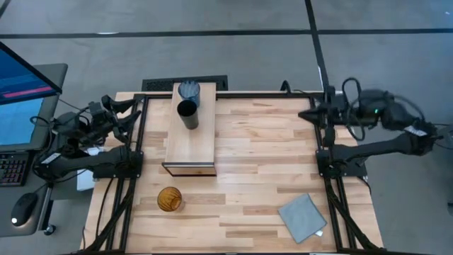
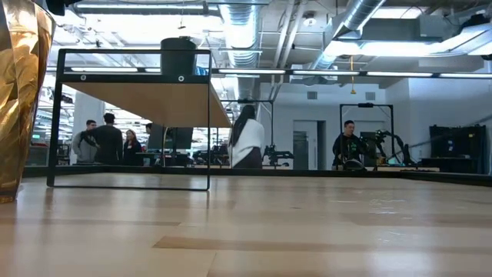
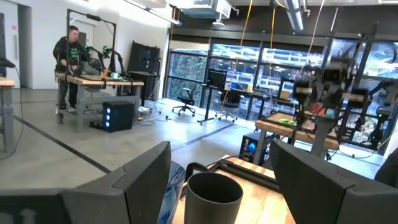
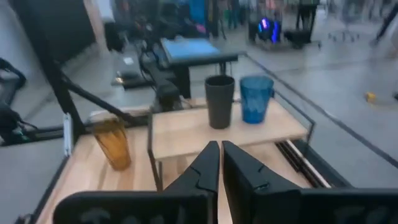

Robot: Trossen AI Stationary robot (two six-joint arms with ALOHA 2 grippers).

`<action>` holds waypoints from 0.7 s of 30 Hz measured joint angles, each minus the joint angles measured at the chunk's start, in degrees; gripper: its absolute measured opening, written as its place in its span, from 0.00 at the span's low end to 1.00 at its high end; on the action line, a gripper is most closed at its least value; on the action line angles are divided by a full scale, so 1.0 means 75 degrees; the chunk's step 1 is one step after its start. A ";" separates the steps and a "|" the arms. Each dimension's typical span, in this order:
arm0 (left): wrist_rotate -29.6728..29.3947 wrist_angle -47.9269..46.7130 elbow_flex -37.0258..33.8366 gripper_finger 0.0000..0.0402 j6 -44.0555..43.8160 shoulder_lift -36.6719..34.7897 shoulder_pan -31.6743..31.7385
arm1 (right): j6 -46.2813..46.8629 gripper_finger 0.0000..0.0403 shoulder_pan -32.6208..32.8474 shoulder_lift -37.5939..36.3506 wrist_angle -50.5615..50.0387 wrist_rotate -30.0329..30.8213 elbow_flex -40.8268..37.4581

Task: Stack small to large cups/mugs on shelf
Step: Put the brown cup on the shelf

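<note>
Amber cup [image 1: 169, 199] is sitting alone on the tabletop [image 1: 262, 163], near the front-left, well apart from the shelf [image 1: 190, 142] and not yet on it. In the low view it is filling the left edge [image 2: 19, 92], and in my right wrist view it is standing on the table beside the shelf's front end [image 4: 112, 143]. Black cup [image 1: 187, 115] is standing upright on the shelf top toward the far end, with the blue cup [image 1: 189, 90] just behind it at the far end, the two close together but whether touching I cannot tell. My right wrist view is showing them side by side, black [image 4: 219, 99] and blue [image 4: 255, 98]. My left wrist view is looking at the black cup [image 3: 213, 196] up close, with a bit of the blue cup [image 3: 175, 186] showing beside it. In the low view the shelf [image 2: 146, 100] is showing as a raised plank in a dark frame with one dark cup on top [image 2: 178, 55].

I am holding my left gripper [image 1: 120, 110] by the table's far-left corner, left of the shelf; its fingers [image 3: 140, 174] are spread wide apart and gripping nothing. I am keeping my right gripper [image 1: 311, 113] at the far-right side of the table, well away from the cups; its fingers [image 4: 205, 168] are pressed nearly together and holding nothing.

Grey-blue cloth [image 1: 302, 217] is lying flat at the front-right corner. People [image 2: 247, 138] are standing in the room behind the table.
</note>
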 joint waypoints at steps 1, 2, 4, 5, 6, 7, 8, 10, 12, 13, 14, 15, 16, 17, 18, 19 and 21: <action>0.0000 0.0000 0.0000 0.66 -0.0037 0.0000 0.0000 | 0.0002 0.10 0.0059 -0.0387 0.0432 0.0000 -0.0576; 0.0003 0.0000 0.0000 0.66 -0.0053 -0.0001 0.0000 | 0.0002 0.09 0.0113 -0.0758 0.0941 0.0000 -0.1139; 0.0003 -0.0038 0.0000 0.66 -0.0061 -0.0002 0.0000 | 0.0007 0.09 0.0210 -0.1460 0.1873 -0.0003 -0.2166; 0.0003 -0.0063 0.0000 0.66 -0.0062 -0.0003 0.0000 | 0.0010 0.09 0.0253 -0.1761 0.2325 -0.0003 -0.2655; 0.0017 -0.0086 0.0000 0.66 -0.0071 0.0000 0.0000 | 0.0010 0.10 0.0295 -0.2058 0.2740 -0.0003 -0.3128; 0.0115 -0.0111 0.0000 0.66 -0.0093 -0.0001 0.0000 | 0.0009 0.10 0.0329 -0.2319 0.3115 -0.0003 -0.3570; 0.0245 -0.0117 0.0000 0.66 -0.0093 0.0000 0.0000 | 0.0010 0.09 0.0364 -0.2564 0.3544 -0.0003 -0.3960; 0.0567 -0.0120 0.0000 0.66 -0.0098 -0.0003 0.0000 | 0.0007 0.09 0.0408 -0.3037 0.4243 -0.0005 -0.4611; 0.0850 -0.0221 0.0048 0.66 -0.0226 0.0010 0.0000 | 0.0006 0.09 0.0422 -0.3406 0.4695 -0.0003 -0.5087; 0.0942 -0.0382 0.0123 0.66 -0.0380 0.0047 0.0000 | 0.0012 0.09 0.0422 -0.3566 0.4834 0.0000 -0.5294; 0.1038 -0.0605 0.0231 0.66 -0.0567 0.0122 0.0000 | 0.0013 0.09 0.0422 -0.3697 0.4946 0.0000 -0.5437; 0.1170 -0.0954 0.0341 0.66 -0.0787 0.0209 0.0000 | 0.0013 0.09 0.0422 -0.3808 0.5131 -0.0002 -0.5544; 0.1345 -0.1363 0.0440 0.66 -0.1057 0.0324 0.0000 | 0.0011 0.09 0.0422 -0.3907 0.5285 0.0000 -0.5636; 0.1618 -0.1680 0.0533 0.66 -0.1345 0.0474 0.0000 | 0.0013 0.09 0.0422 -0.3991 0.5399 0.0009 -0.5703; 0.2002 -0.1953 0.0637 0.66 -0.1651 0.0640 0.0000 | 0.0013 0.09 0.0422 -0.4046 0.5434 0.0053 -0.5733; 0.2416 -0.2196 0.0729 0.66 -0.1932 0.0809 0.0000 | 0.0012 0.09 0.0425 -0.4084 0.5401 0.0167 -0.5745; 0.3164 -0.2365 0.0887 0.66 -0.2374 0.1132 0.0000 | 0.0010 0.09 0.0422 -0.4084 0.5434 0.0448 -0.5745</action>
